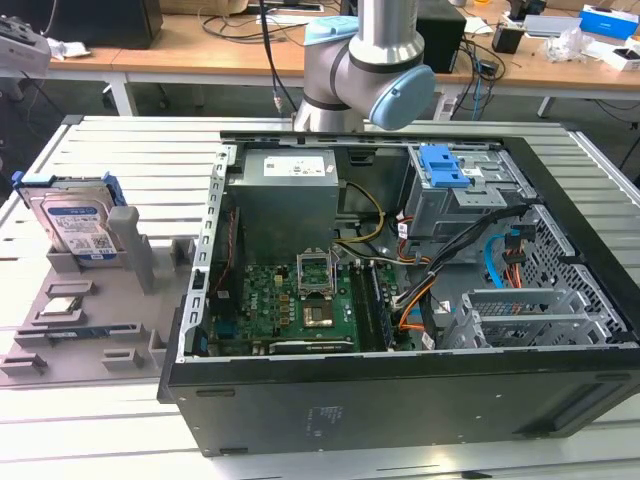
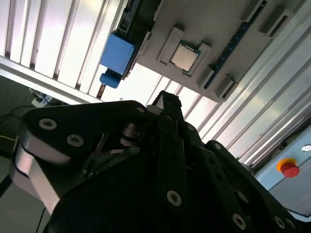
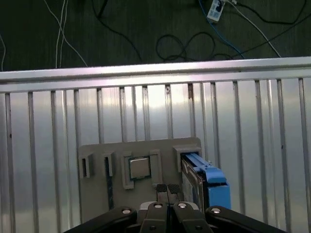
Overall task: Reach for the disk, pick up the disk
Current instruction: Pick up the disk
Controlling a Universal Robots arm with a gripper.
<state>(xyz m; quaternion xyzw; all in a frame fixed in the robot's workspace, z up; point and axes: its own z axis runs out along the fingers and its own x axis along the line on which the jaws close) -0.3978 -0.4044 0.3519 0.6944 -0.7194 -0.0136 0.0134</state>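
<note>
Silver disk [image 1: 75, 225]: standing on edge in a grey holder [image 1: 92, 322], label facing the exterior view's camera, blue frame [image 3: 215, 183] wrapping its edges.
Disk location: sitting at the exterior view's left, well apart from the open computer case [image 1: 400, 395]. In the first wrist view it is showing edge-on at one end of the holder.
Claw [image 3: 167, 188]: fingers pressed together, tips meeting, pinching nothing.
Claw vs disk: hanging above the holder, apart from the disk. In the first wrist view the tips are lining up between the chip and the disk.
Chip [image 3: 139, 168]: small silvery square, lying flat in a pocket of the holder, near the disk and not touching it.
Table [image 1: 130, 140]: slatted aluminium, carrying both holder and case.
Arm [image 1: 365, 65]: grey joints with blue caps, rising behind the case in the exterior view.
Second wrist view: looking past the claw's black body at the chip and the blue frame.
</note>
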